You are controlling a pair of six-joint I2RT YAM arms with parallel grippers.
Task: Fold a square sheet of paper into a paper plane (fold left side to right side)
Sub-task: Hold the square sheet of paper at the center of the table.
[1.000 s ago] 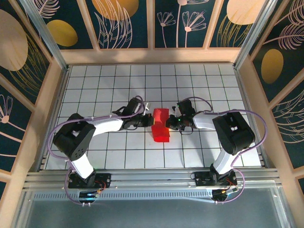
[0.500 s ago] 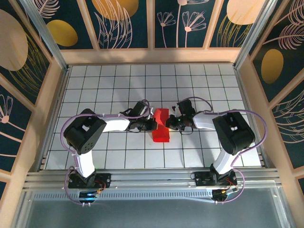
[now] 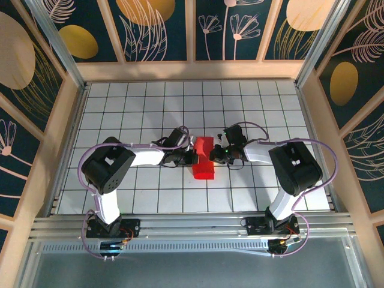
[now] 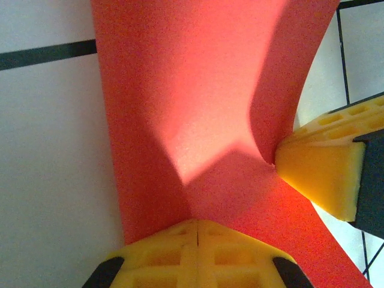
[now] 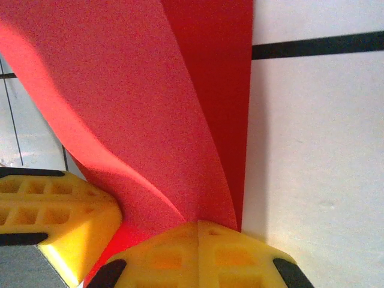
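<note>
Left arm has swung its elbow in toward mid-table and brought the left gripper [image 3: 191, 157] right up to the left edge of the square sheet of paper [image 3: 204, 159]. The right gripper [image 3: 217, 155] hasn't budged from the opposite edge.

Both sets of jaws are fully closed, tips against the red sheet. Whether a layer is nipped between them, I can't tell.

The sheet lies doubled over near the middle of the table [image 3: 120, 108], a touch toward the near edge, its upper flap bowed rather than flat.

The danger: squeezed from both sides, that flap could buckle into a crooked crease, or the whole sheet could skid on the smooth tiles.

The worst obstacle is the two grippers themselves, nose to nose across a narrow strip. The side rails stand well apart.
</note>
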